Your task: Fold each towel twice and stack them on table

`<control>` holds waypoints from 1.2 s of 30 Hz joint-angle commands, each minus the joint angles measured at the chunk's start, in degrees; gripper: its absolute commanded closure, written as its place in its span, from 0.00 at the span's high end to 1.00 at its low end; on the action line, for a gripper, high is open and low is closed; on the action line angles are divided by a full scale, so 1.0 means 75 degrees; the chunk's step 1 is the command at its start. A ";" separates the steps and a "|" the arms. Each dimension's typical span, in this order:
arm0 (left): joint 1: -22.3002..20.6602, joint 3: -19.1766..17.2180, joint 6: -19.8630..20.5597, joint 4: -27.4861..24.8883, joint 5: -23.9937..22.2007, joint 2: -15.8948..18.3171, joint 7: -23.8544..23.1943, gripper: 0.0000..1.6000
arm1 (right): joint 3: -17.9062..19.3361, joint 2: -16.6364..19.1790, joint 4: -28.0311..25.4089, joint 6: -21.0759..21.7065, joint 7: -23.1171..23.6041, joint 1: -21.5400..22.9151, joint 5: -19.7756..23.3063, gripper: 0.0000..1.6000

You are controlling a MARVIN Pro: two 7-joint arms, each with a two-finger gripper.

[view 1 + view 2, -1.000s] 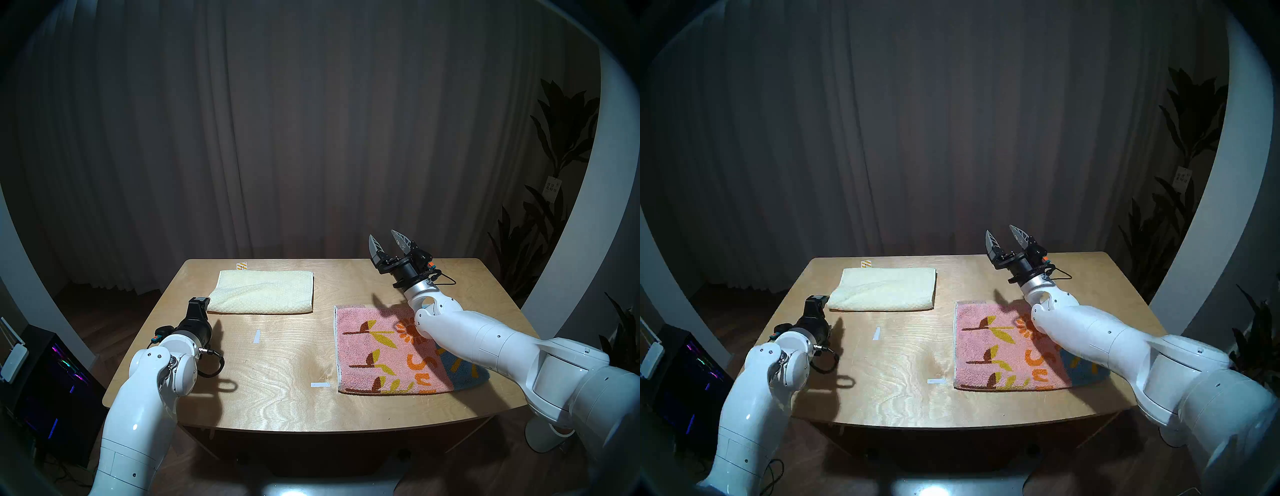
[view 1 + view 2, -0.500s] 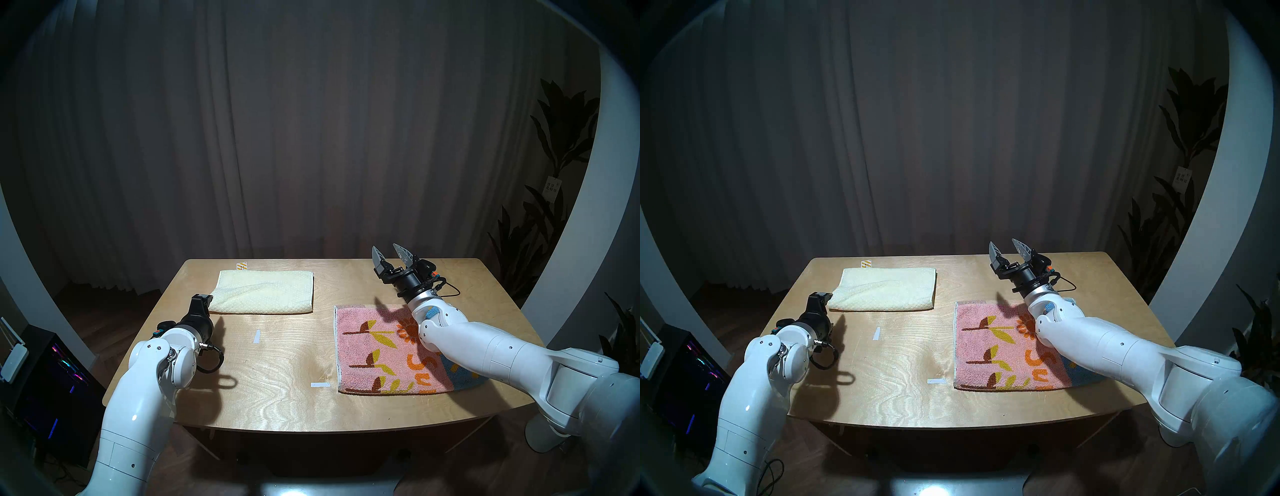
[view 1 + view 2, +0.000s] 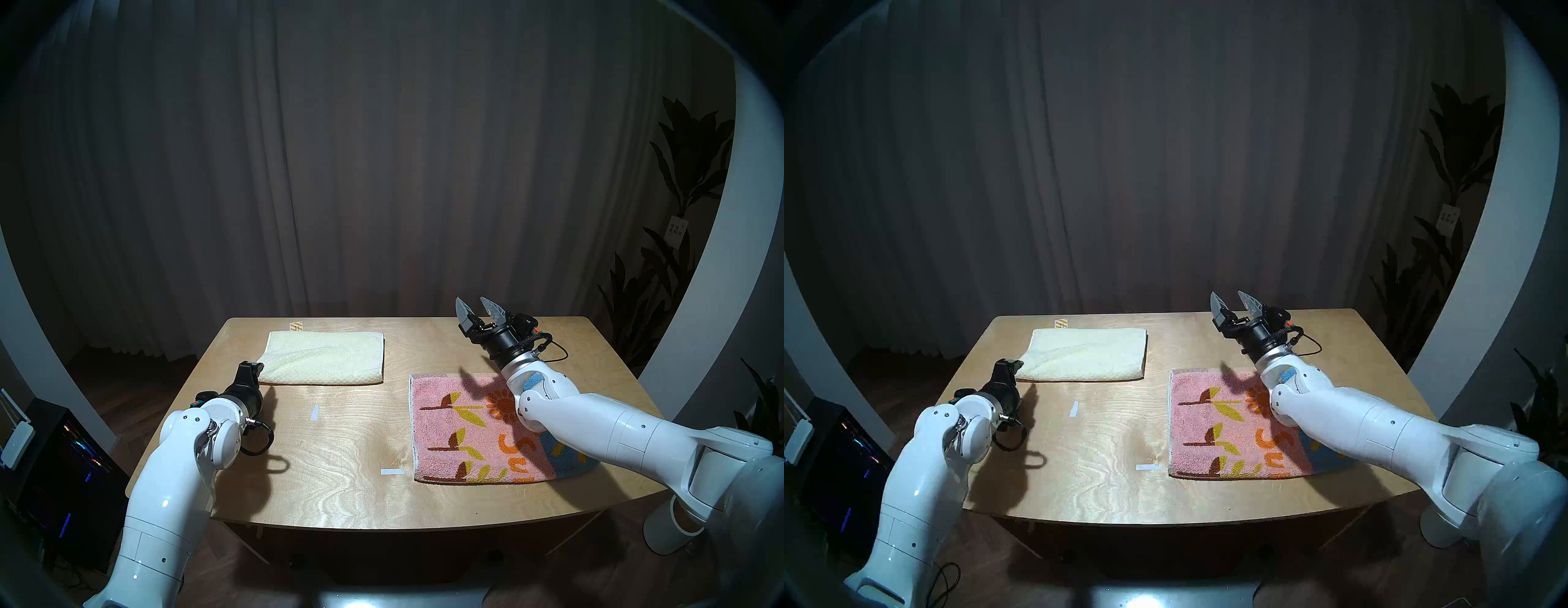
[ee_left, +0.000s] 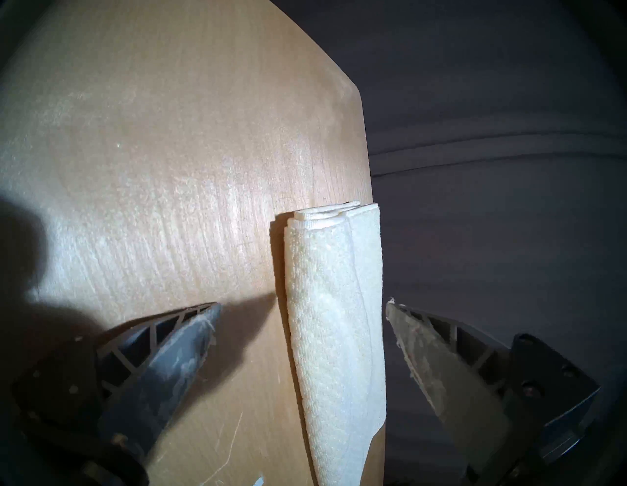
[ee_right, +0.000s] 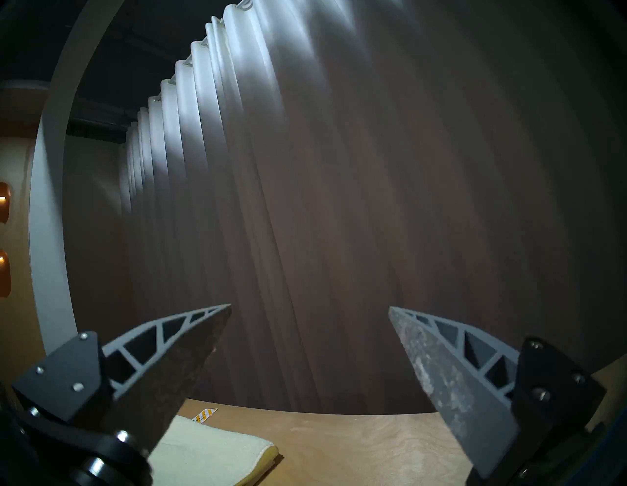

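Note:
A cream-yellow towel (image 3: 322, 358) lies folded at the back left of the plywood table (image 3: 339, 467). My left gripper (image 3: 251, 367) sits low at its near left corner. In the left wrist view this gripper (image 4: 303, 305) is open, and the towel's layered end (image 4: 336, 322) lies between the fingers, gripped by neither. A pink and blue towel (image 3: 466, 429) with flowers and orange letters lies flat at the right, partly under my right forearm. My right gripper (image 3: 471, 301) is open and empty, raised above the far right of the table and pointing up at the curtain.
Two white tape marks (image 3: 314, 412) (image 3: 392, 471) are stuck to the middle of the table. A yellow-striped sticker (image 3: 296, 326) sits at the back edge. A lit computer case (image 3: 63, 467) stands on the floor at the left, and plants (image 3: 679, 254) at the right.
My right arm has drawn back to the right and its gripper has come down a little. My left gripper has edged closer to the cream towel's corner. Both towels have stayed put.

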 commanded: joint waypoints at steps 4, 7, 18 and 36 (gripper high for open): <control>-0.0587 0.0083 0.0111 0.0236 0.0116 0.0125 0.0049 1.00 | 0.0083 0.0766 -0.1048 0.0305 -0.0311 -0.0115 0.0227 1.00; -0.0722 0.0121 0.0158 0.0374 0.0155 0.0148 0.0078 1.00 | 0.0069 0.0998 -0.1370 0.0448 -0.0460 -0.0177 0.0303 1.00; -0.1282 0.0364 0.0366 0.0997 0.0314 0.0197 0.0164 1.00 | 0.0055 0.1964 -0.2754 0.1089 -0.1149 -0.0308 0.0522 1.00; -0.2145 0.0780 0.0584 0.2161 0.0555 0.0167 0.0169 1.00 | 0.0156 0.3431 -0.4712 0.2193 -0.2537 -0.0229 0.1028 1.00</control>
